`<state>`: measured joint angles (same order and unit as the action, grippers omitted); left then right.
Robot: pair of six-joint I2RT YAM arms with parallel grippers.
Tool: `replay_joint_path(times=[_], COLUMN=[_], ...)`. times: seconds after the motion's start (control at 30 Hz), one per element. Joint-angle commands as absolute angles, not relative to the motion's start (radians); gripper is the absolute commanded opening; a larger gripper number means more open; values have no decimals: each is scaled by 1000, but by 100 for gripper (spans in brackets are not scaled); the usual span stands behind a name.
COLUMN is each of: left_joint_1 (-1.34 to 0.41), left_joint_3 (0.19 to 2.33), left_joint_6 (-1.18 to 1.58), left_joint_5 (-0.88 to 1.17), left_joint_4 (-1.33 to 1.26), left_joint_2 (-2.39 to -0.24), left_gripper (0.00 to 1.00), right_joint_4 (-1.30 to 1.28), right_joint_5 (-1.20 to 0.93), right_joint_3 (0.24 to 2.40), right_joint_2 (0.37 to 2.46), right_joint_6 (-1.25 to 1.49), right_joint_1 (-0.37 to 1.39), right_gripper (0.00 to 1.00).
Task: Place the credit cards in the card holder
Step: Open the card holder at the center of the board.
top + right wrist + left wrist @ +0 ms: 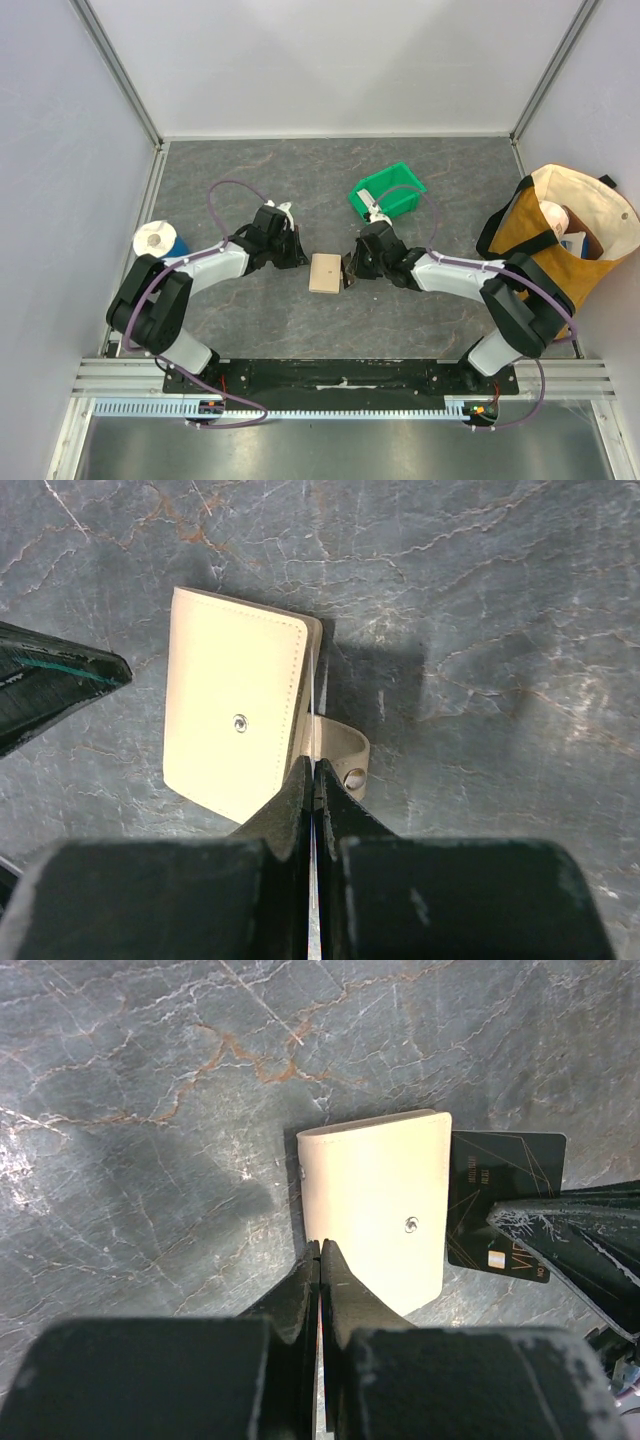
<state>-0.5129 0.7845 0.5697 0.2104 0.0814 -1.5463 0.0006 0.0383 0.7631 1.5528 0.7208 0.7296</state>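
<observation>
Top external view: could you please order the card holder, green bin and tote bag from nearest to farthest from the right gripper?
1. card holder, just left of the right gripper
2. green bin, farther back, slightly right
3. tote bag, far right

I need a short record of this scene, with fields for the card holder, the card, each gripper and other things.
card holder: folded, at table centre, strap unsnapped
dark card: juts out at the holder's strap side, partly hidden by it
right gripper: shut on the dark card
left gripper: shut, seemingly pinching the holder's edge
other things: green bin, tote bag
</observation>
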Motion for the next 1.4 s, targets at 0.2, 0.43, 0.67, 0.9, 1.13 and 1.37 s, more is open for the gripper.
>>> replay_joint_path(times=[0.2,0.43,0.67,0.9,1.13,1.37], left_joint_1=[-515,-514,-514,-511,-474,-433], left_joint_3=[762,750,750,756,715,657], left_joint_6=[541,546,551,552,580,624], left_joint_5=[201,210,215,216,227,320], left_joint_4=[75,66,58,61,38,-37], left_joint_2=[-1592,-1603,-1591,-1568,-1488,-1482], left_gripper=[2,2,2,24,71,73], right_joint_4=[110,160,208,256,291,368], right_joint_5=[3,-83,-152,-206,-178,-236], right_joint_3=[765,764,769,798,795,795], right_joint_2=[1588,1543,1540,1594,1654,1666], right_joint_6=[749,756,765,775,790,828], right_joint_1=[735,733,736,755,769,769], right_gripper=[0,0,0,0,0,0])
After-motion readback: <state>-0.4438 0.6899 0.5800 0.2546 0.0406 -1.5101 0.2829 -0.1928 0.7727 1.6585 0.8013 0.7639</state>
